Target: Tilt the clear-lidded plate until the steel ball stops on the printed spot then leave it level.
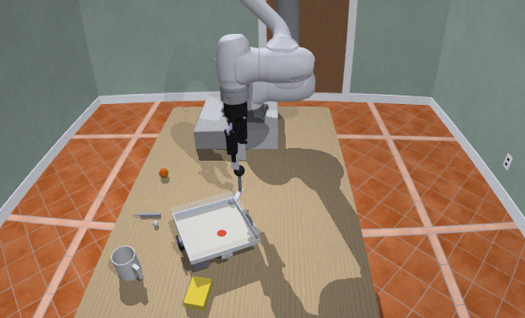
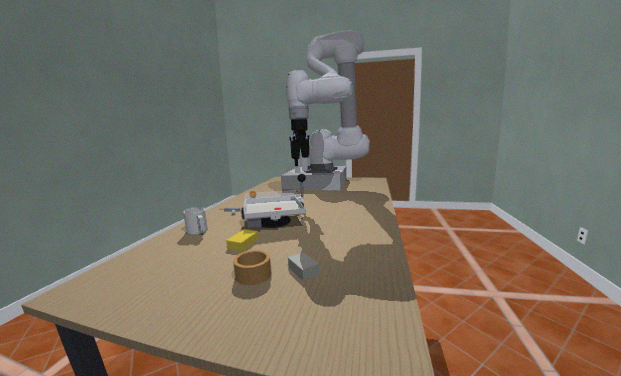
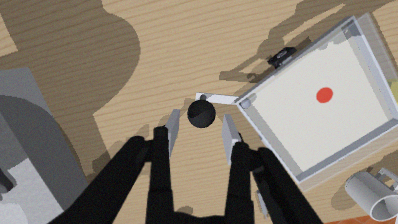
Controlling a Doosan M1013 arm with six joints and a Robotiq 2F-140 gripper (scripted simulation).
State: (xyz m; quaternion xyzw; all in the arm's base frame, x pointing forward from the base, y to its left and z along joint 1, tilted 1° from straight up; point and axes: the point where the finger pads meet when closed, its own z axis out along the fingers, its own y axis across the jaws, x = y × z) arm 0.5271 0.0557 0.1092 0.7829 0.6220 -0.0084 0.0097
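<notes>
The clear-lidded plate (image 1: 199, 238) (image 2: 271, 205) (image 3: 300, 125) sits on its stand at the table's middle, with a red printed spot (image 1: 221, 233) (image 3: 324, 94) near its centre. The steel ball (image 1: 232, 201) (image 3: 245, 103) rests in the plate's far corner, away from the spot. A thin lever rises from that corner to a black knob (image 1: 238, 171) (image 2: 301, 177) (image 3: 201, 113). My gripper (image 1: 234, 162) (image 2: 297, 161) (image 3: 201, 121) points down just above the knob. Its fingers stand partly apart on either side of the knob, with gaps on both sides, and hold nothing.
The arm's grey base block (image 1: 210, 127) stands behind. An orange ball (image 1: 163, 172), a grey tool (image 1: 147, 215) and a small white ball (image 1: 155, 223) lie left of the plate. A grey mug (image 1: 123, 263), a yellow block (image 1: 198, 293), a wooden ring (image 2: 252, 267) and a grey block (image 2: 303, 265) lie nearer the front.
</notes>
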